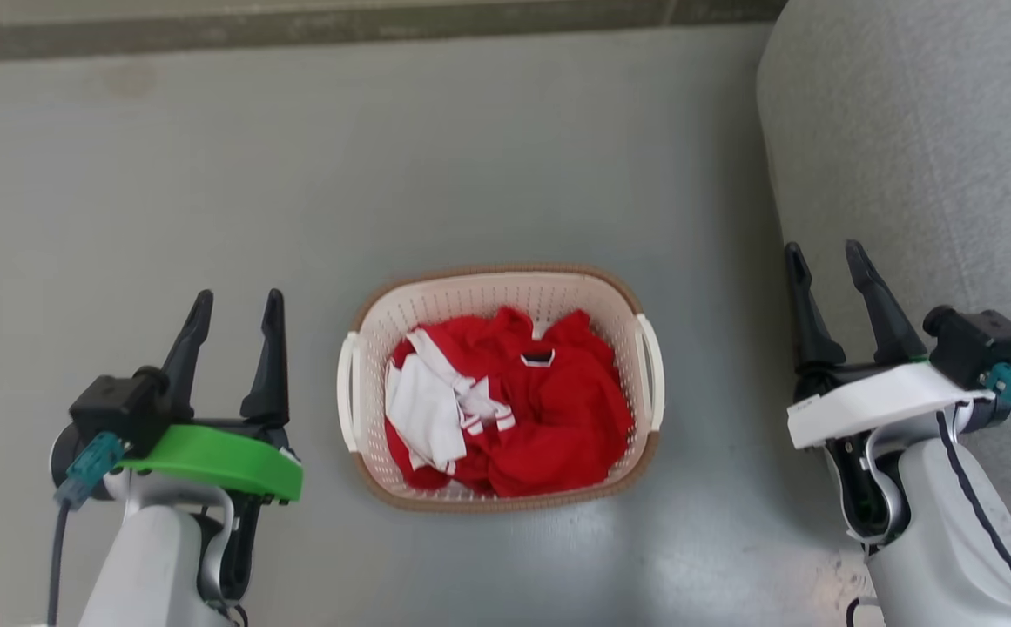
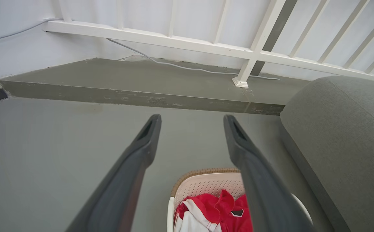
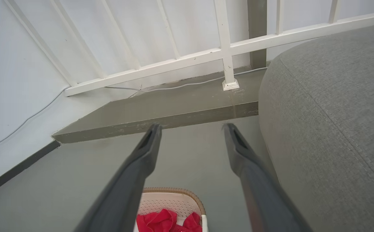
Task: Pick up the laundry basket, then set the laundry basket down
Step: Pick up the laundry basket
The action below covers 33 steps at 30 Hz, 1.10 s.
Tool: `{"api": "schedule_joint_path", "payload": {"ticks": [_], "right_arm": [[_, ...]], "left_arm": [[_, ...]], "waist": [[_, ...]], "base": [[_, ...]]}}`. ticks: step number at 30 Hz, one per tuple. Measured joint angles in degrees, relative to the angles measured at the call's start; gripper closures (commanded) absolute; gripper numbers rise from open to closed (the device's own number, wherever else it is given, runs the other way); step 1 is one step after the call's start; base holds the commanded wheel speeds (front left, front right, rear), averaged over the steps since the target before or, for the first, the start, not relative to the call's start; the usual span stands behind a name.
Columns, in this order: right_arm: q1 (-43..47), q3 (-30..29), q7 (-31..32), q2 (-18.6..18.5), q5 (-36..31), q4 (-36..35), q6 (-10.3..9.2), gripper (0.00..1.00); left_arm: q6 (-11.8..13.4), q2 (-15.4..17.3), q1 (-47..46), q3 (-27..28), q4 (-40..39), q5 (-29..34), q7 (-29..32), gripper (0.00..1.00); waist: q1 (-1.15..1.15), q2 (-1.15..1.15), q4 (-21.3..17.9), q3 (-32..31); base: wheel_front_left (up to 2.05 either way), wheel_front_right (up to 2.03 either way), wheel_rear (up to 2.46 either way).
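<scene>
Left pincer (image 1: 239, 298): held open, empty, left of the laundry basket (image 1: 496, 273).
Right pincer (image 1: 824, 249): held open, empty, right of it.
Basket: set on the floor (image 1: 470, 157) between them, clothes (image 1: 557, 409) inside.
Progress: nothing gripped; lift and set-down judged not yet begun.

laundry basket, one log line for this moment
cream perforated plastic laundry basket: on floor, untouched | left gripper: open | right gripper: open

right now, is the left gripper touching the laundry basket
Apart. The head view shows a strip of bare grey floor between the left gripper and the laundry basket. The gripper is open and holds nothing.
</scene>
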Motion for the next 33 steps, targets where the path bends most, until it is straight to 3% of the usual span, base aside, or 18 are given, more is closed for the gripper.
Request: {"api": "schedule_joint_path", "payload": {"ticks": [13, 18, 33], "right_arm": [[-5.25, 0.18, 0.01, -0.03, 2.81, 8.04, -0.15, 0.0], [-7.61, 2.9, 0.01, -0.1, 2.92, 14.07, -0.13, 0.0], [-16.77, 7.27, 0.47, -0.29, 4.1, 22.9, -0.07, 0.0]], "left_arm": [[-0.05, 0.79, -7.87, -6.08, 9.61, -1.7, 0.0, 0.0], [-0.05, 1.45, -11.44, -8.77, 14.01, -4.15, 0.27, 0.0], [-0.1, 2.68, -21.31, -13.1, 23.6, -9.57, 2.94, 0.0]], "waist": [[0.0, 0.0, 0.06, 9.62], [0.01, 0.0, 0.41, 13.36], [0.01, 0.0, 0.82, 22.53]], "base": [[0.0, 0.0, 0.0], [0.0, 0.0, 0.0], [0.0, 0.0, 0.0]]}}
